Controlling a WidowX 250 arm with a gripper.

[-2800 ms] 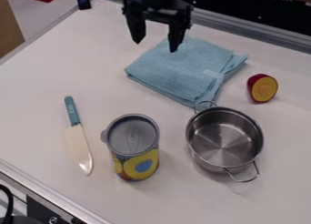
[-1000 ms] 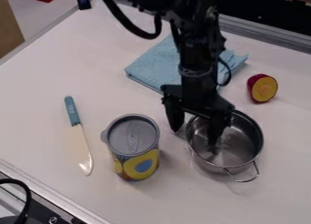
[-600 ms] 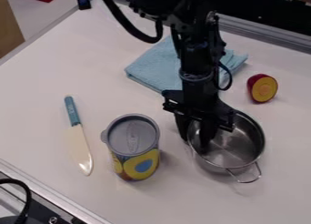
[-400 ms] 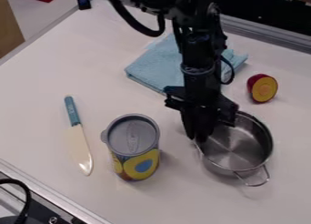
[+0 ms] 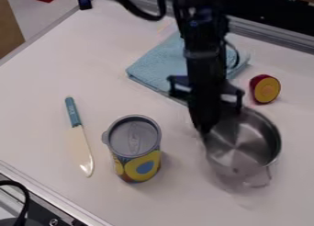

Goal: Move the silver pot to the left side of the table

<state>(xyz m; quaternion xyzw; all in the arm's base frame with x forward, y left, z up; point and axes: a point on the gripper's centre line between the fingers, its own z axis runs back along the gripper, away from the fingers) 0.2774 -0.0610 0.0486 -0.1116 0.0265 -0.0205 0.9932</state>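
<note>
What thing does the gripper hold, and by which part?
The gripper holds the silver pot by its rim, on the side nearer the can.

The gripper (image 5: pixel 204 128) comes down from the far side, its fingers closed on the left wall of the silver pot (image 5: pixel 250 140), right of centre on the white table (image 5: pixel 153 202). A blue towel (image 5: pixel 156 66) lies folded on the far side, partly behind the arm. The cut fruit (image 5: pixel 266 89) sits to its right, beyond the pot. Left of the pot, a can (image 5: pixel 135 142) stands upright; farther left lies a knife (image 5: pixel 77 138), blade toward the near side.
</note>
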